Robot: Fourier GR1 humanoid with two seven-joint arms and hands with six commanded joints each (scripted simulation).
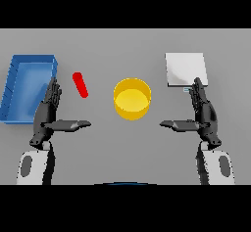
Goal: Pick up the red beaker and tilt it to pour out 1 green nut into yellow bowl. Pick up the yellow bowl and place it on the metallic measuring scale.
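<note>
Two robot hands, left robot hand [47, 112] and right robot hand [203, 113], are hovering wide open, holding nothing, while the red beaker [80, 84] is standing upright on the grey surface [122, 47], beside the yellow bowl [132, 99].

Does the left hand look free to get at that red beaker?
Probably yes. The left hand is open and the red beaker stands just ahead of it to the right, with only bare table between; the blue bin sits off to the side.
</note>
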